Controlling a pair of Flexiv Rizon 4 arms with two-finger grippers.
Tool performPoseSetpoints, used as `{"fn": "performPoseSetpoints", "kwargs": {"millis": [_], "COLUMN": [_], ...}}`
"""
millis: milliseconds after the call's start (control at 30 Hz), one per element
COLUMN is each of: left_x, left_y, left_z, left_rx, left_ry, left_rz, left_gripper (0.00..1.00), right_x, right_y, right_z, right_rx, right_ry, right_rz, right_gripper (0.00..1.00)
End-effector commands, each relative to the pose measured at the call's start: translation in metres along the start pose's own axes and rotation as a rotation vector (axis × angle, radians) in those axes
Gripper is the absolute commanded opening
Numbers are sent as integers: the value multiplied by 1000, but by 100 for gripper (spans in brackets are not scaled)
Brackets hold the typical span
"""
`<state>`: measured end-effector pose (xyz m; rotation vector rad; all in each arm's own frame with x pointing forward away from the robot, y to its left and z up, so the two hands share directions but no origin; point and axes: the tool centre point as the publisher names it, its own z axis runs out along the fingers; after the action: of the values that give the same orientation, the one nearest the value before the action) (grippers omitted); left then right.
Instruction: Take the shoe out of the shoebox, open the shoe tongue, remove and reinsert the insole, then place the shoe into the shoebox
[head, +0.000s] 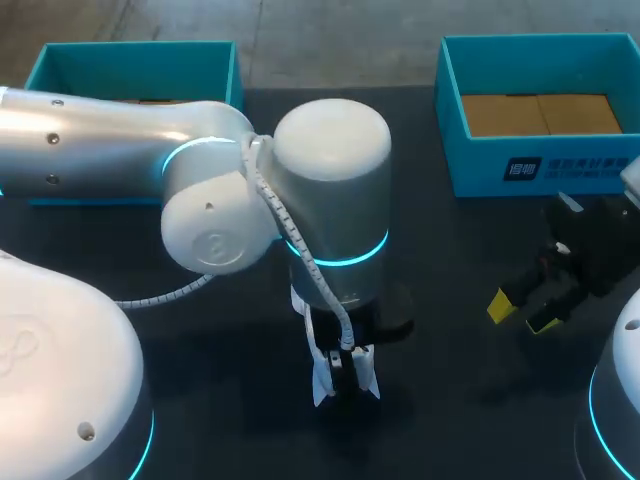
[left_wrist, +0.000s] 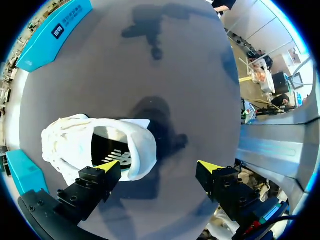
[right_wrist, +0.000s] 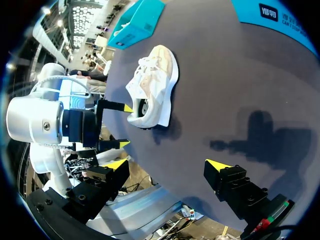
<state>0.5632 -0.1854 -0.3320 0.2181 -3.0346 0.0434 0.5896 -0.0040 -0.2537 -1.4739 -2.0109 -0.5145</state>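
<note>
I log the following from the remote station.

1. White shoe (left_wrist: 75, 145): out of both boxes, on the dark table (head: 450, 250), at 6 o'clock from the table's middle, under my left arm (head: 100, 135).
2. Left pincer (left_wrist: 160, 167): spread wide and gripping nothing. One yellow fingertip (left_wrist: 111, 166) is at the shoe's heel collar, the other over bare table.
3. Right pincer (right_wrist: 167, 164): spread wide and holding nothing, at 4 o'clock.
4. Teal shoebox (head: 130, 65): at 11 o'clock.
5. Second shoebox (head: 480, 165): at 1 o'clock, with brown cardboard on its floor.
</note>
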Motion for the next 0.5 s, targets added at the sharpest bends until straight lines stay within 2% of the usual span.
{"fn": "performPoseSetpoints", "kwargs": {"millis": [33, 500], "left_x": [-2, -7], "left_y": [-4, -10], "left_z": [14, 34], "left_rx": [-4, -2], "left_ry": [1, -5], "left_rz": [-4, 5], "left_gripper": [100, 100], "right_x": [0, 0], "right_y": [-1, -1], "right_z": [1, 1], "right_rx": [-1, -1], "right_ry": [-3, -3], "right_rz": [2, 2], "right_gripper": [100, 100]}}
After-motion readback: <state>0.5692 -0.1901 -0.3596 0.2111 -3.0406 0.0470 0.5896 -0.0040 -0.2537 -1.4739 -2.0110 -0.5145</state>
